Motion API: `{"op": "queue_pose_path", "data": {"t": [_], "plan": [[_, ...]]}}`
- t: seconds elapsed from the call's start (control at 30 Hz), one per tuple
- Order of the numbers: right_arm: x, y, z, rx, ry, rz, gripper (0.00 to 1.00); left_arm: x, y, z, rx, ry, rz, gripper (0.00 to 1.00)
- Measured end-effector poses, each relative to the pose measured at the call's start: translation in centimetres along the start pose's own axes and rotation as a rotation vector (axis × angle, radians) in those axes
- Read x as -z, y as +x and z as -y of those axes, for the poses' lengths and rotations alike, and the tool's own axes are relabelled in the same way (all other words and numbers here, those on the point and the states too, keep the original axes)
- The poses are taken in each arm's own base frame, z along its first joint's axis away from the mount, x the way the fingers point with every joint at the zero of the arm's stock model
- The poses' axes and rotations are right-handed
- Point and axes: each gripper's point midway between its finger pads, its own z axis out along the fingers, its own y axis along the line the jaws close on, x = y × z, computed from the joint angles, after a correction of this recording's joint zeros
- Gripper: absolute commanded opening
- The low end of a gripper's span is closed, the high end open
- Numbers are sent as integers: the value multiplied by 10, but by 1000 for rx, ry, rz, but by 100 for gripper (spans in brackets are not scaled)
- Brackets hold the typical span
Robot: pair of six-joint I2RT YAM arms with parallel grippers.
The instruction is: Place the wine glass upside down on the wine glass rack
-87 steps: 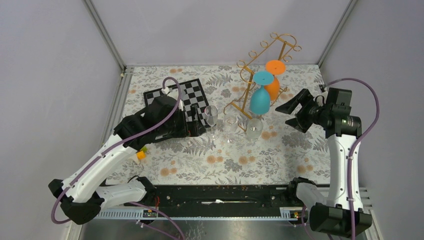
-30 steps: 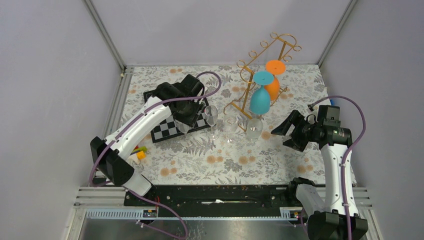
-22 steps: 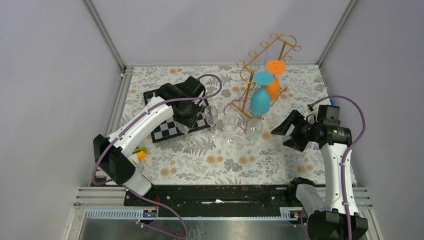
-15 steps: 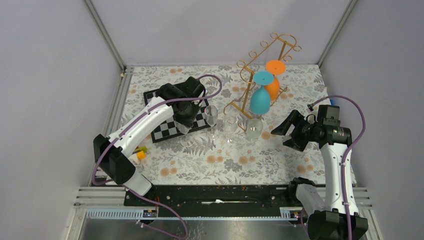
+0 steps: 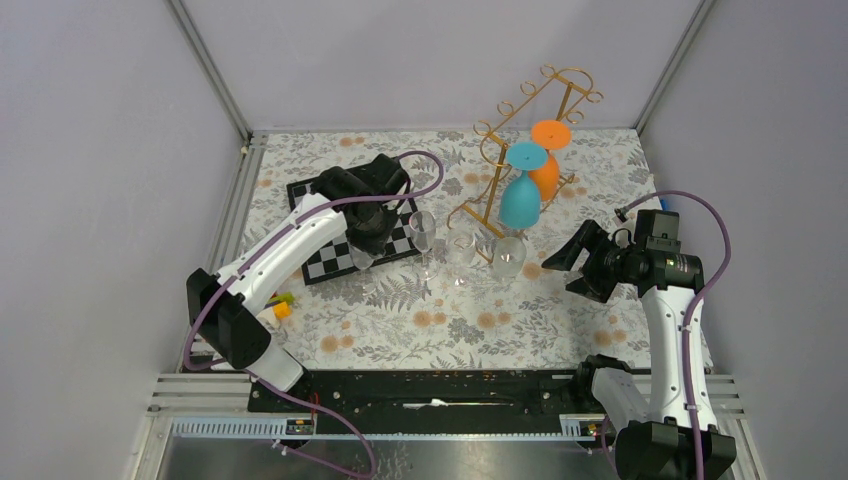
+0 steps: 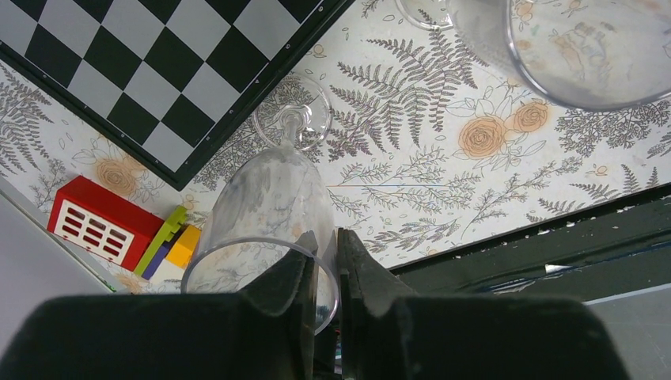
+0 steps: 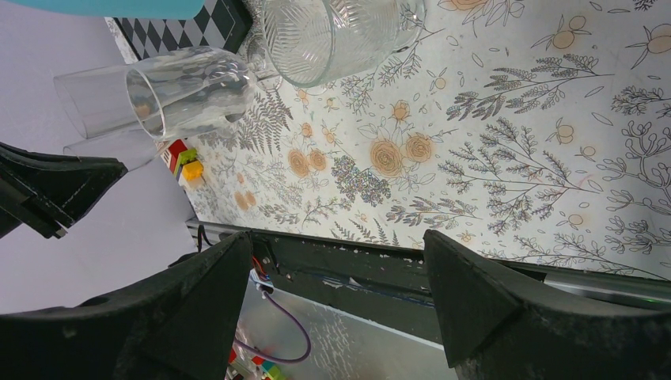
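Rack [image 5: 488,180] at the table's [image 5: 600,170] far right already carries two glasses hung upside down, a teal glass [image 5: 520,200] and an orange glass [image 5: 547,170]. Three clear glasses [image 5: 460,248] stand in a row mid-table just in front of it. The wine glass [image 6: 273,198] sits upright at the middle of the chessboard's [image 5: 330,262] near edge. The left gripper [image 6: 323,269] is pinched on its rim, one finger inside and one outside. The foot is still on the table. So: grasp looks done; lift, flip and slide onto the rails are left. The right gripper [image 5: 578,258] hangs jaws apart and empty near the right edge. The surface is a floral cloth with plain grey walls [image 5: 420,60] on three sides, and small toy blocks [image 6: 103,226] lie near the left edge.
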Motion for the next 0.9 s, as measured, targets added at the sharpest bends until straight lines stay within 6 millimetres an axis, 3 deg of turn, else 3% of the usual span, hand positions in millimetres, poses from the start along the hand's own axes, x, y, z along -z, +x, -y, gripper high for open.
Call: {"op": "queue_pose_path", "data": {"t": [0.2, 0.37, 0.6, 0.9], "plan": [[0, 0, 0, 0, 0, 0, 87, 4, 0, 0, 5, 11, -1, 0], [1, 0, -1, 2, -2, 2, 87, 23, -6, 5, 30, 64, 47, 0], [7, -4, -8, 15, -13, 20, 87, 80, -20, 9, 99, 163, 228, 0], [23, -7, -25, 21, -40, 37, 87, 153, -20, 15, 187, 300, 421, 0]]}}
